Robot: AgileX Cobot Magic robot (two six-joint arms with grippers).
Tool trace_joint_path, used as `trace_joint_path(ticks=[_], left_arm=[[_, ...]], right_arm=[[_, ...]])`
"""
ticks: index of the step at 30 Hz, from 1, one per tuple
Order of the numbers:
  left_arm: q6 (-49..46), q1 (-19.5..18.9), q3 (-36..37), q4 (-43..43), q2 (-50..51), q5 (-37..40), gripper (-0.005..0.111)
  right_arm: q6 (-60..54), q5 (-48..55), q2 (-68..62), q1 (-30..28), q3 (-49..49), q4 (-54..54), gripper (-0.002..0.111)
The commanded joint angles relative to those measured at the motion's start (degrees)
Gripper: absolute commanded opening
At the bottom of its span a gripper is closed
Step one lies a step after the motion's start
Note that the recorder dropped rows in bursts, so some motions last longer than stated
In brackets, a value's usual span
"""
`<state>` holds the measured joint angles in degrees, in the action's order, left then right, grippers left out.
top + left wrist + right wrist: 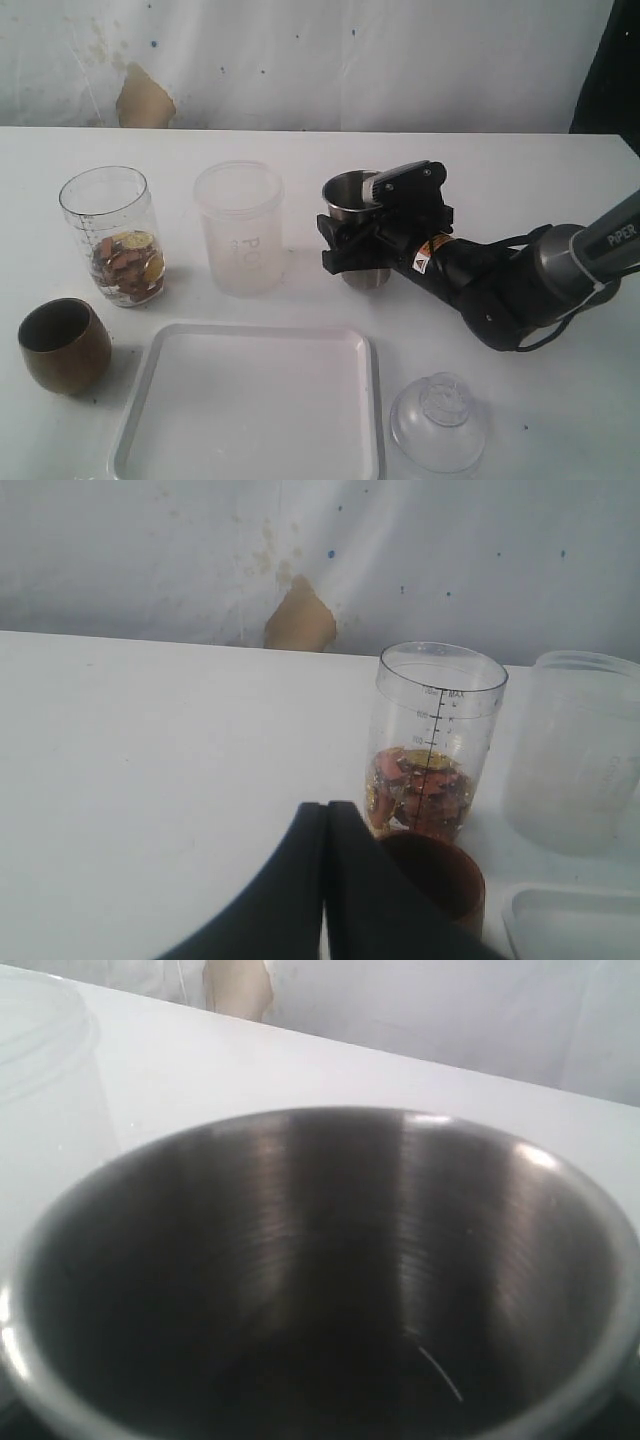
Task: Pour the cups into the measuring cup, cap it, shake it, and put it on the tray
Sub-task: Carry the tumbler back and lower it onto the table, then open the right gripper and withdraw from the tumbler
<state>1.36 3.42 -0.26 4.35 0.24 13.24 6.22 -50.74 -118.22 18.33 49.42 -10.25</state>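
Note:
The measuring cup (110, 235) (435, 740) stands at the left, holding brown and gold pieces in its lower third. The frosted tumbler (240, 230) (585, 750) stands to its right. The brown-gold cup (63, 345) (445, 875) sits near the front left, its inside dark. My right gripper (340, 245) holds the steel tumbler (352, 195), which stands upright on the table; its dark inside fills the right wrist view (320, 1260) and hides the fingers. My left gripper (326, 808) is shut on nothing, just in front of the brown cup, and is out of the exterior view.
The white tray (250, 400) (570, 920) lies at the front centre with nothing on it. A clear domed lid (438, 420) rests on the table to its right. The right arm (510, 280) stretches in from the right edge. A wall closes off the back of the table.

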Motion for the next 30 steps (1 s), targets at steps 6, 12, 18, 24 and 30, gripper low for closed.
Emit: trace_joint_path(ticks=[6,12,18,24,30], left_arm=[[-0.1,0.3,0.3,-0.1,-0.2,0.1,0.0],[-0.1,0.3,0.3,-0.1,-0.2,0.1,0.0],[-0.1,0.3,0.3,-0.1,-0.2,0.1,0.0],[-0.1,0.3,0.3,-0.1,-0.2,0.1,0.0],[-0.1,0.3,0.3,-0.1,-0.2,0.1,0.0]], right_arm=[[0.5,1.3,0.7,-0.4,-0.1,0.4,0.065],[4.6,6.3,1.1,-0.4,-0.2,0.3,0.079],[4.7,7.2,3.0,-0.4,-2.8,0.2,0.086],[5.3,16.8,6.7,-0.4,-3.7,0.3,0.093],[6.2,31.4,12.4,-0.4,-3.7,0.3,0.094]])
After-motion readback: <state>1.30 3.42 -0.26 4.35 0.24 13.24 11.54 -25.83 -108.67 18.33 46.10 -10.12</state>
